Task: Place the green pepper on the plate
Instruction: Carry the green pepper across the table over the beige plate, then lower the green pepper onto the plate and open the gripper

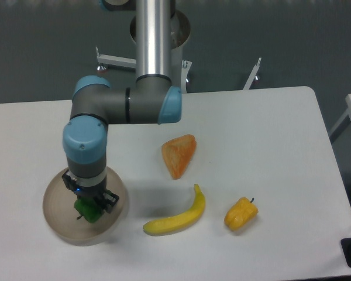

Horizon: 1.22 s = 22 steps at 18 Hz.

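The green pepper (89, 212) is small, glossy and bright green, and sits over the middle of the round beige plate (61, 225) at the table's front left. My gripper (91, 206) points straight down over the plate, and its dark fingers stand on either side of the pepper. The wrist hides the fingertips, so I cannot tell whether they still press on the pepper or whether the pepper rests on the plate.
A yellow banana (178, 219) lies right of the plate. A yellow-orange pepper (240, 214) lies further right. An orange wedge-shaped food item (179, 154) lies mid-table. The arm's base column (155, 41) stands at the back.
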Tool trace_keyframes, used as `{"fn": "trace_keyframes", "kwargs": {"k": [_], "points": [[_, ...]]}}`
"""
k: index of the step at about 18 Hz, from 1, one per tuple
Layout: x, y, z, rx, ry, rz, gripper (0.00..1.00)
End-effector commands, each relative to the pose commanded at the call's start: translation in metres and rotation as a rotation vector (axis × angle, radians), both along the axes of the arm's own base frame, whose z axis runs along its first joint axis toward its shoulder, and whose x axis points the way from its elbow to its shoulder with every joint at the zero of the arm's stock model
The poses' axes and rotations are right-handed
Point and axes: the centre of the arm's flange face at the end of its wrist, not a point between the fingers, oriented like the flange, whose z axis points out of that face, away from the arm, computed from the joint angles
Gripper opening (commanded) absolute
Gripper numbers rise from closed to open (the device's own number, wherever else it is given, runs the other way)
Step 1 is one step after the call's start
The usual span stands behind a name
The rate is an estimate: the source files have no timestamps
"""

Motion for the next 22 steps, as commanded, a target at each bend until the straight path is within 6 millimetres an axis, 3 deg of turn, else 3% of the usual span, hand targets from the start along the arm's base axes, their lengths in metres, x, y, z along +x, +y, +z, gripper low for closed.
{"fn": "trace_keyframes", "kwargs": {"k": [8, 19, 20, 22], "points": [[0.007, -0.007, -0.022, -0.037, 0.000, -0.004, 0.54], [0.011, -0.013, -0.026, -0.017, 0.000, -0.006, 0.55], [0.011, -0.013, -0.026, -0.017, 0.002, -0.006, 0.57], [0.011, -0.013, -0.024, -0.016, 0.004, -0.007, 0.74]]}}
